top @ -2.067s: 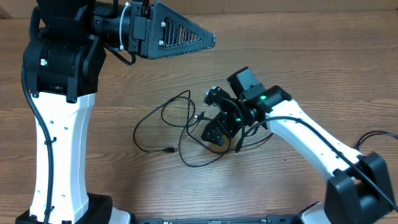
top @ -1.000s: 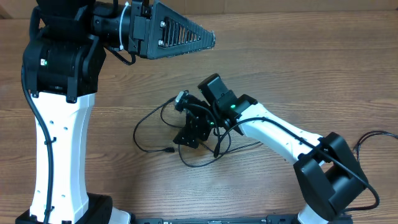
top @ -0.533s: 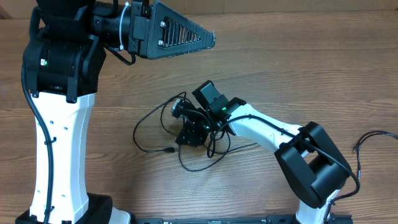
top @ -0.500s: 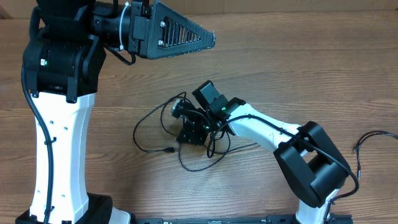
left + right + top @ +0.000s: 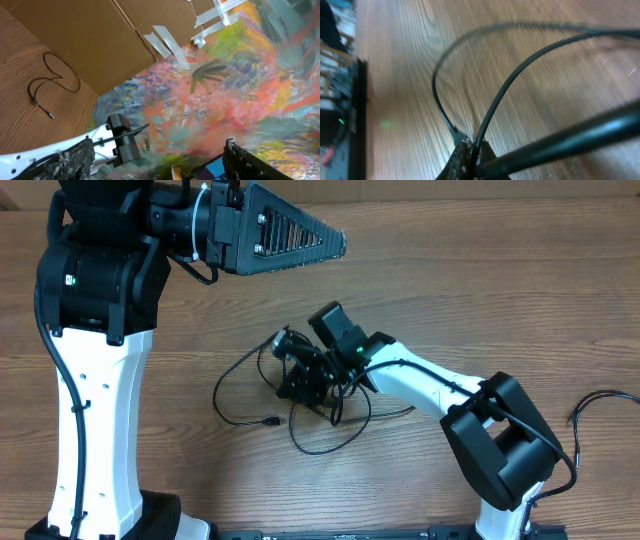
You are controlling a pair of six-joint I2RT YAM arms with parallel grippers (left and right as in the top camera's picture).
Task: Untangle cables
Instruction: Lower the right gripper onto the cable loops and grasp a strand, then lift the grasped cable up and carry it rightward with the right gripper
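The cables are thin black cords lying in loose tangled loops on the wooden table, with one small plug at the lower left. My right gripper sits low on the tangle's middle. In the right wrist view its jaws are shut on one black cable that arcs up and away, while a thicker blurred cord crosses in front. My left gripper hangs high above the table's far side, open and holding nothing. In the left wrist view its fingers stand wide apart, and a cable loop shows on the wood.
The left arm's white column stands at the table's left. The right arm stretches from its base at the lower right. A loose cable loops at the right edge. Cardboard and a painted backdrop fill the left wrist view.
My right gripper swung left across the tangle, came down on it and shut on a cable. The loops near it shifted slightly up and left. The left arm stayed put.
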